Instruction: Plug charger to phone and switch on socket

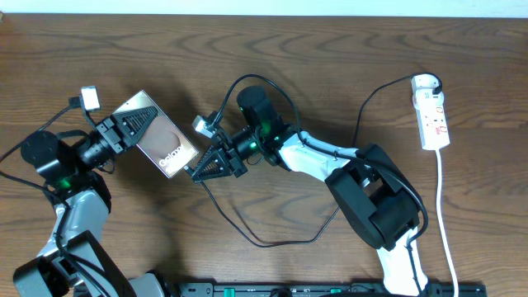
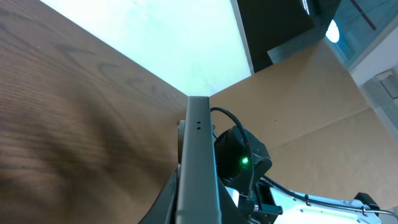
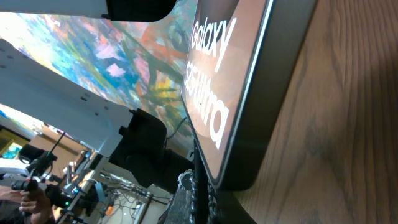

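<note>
Socket (image 1: pixel 432 115) sits way off at the counter's (image 1: pixel 330 49) right edge, and the charger (image 1: pixel 272 239) cable loops over the wood below the arm. Left pincer (image 1: pixel 136 124) is clamped on the phone's (image 1: pixel 165 140) far end. Right pincer (image 1: pixel 198 172), closed on the charger's plug, sits right at the phone's lettered end.

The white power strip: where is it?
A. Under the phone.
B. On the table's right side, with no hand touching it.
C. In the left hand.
B: the power strip lies on the table at far right, well apart from the phone at left.
</note>
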Robot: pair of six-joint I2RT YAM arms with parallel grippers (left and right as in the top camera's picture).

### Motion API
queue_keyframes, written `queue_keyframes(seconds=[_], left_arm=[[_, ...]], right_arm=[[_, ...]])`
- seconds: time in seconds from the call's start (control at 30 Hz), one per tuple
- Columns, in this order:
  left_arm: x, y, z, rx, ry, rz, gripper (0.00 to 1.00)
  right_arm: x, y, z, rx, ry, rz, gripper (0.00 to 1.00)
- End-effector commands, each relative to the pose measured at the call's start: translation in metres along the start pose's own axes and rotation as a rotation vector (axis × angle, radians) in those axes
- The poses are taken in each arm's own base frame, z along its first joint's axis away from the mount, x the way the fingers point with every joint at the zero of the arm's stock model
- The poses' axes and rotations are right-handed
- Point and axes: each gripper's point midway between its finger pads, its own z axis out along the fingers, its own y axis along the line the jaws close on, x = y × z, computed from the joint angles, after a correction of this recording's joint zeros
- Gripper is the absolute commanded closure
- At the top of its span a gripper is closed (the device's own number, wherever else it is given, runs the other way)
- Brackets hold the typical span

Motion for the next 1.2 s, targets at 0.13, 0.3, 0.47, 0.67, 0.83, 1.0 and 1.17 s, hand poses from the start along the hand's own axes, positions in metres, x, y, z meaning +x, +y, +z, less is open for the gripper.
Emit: queue_keyframes(seconds=[0.13,0.3,0.47,0.67,0.83,1.0,1.17], left_arm=[[0.009,-0.009,0.001,0.032,0.053,0.043,0.93],[0.009,-0.009,0.001,0.032,0.053,0.043,0.93],[0.009,-0.009,0.001,0.032,0.053,0.043,0.93],[0.009,-0.009,0.001,0.031,0.052,0.042,0.93],[0.007,-0.008,0.001,0.025,0.041,0.042,0.93],[0.006,-0.007,0.001,0.021,0.033,0.043,0.93],[0.006,-0.007,0.001,0.021,0.033,0.042,0.92]], right_arm=[[-0.004,0.000,-0.006,0.006,-0.010,-0.001,0.99],[-0.005,0.000,-0.008,0.006,-0.011,0.000,0.99],[-0.005,0.000,-0.008,0.006,-0.011,0.000,0.99],[-0.005,-0.001,-0.008,0.013,-0.014,0.009,0.99],[-0.006,-0.004,-0.008,0.028,-0.020,0.022,0.99],[-0.008,-0.009,-0.007,0.059,-0.031,0.036,0.99],[-0.012,-0.015,-0.008,0.096,-0.049,0.054,0.99]])
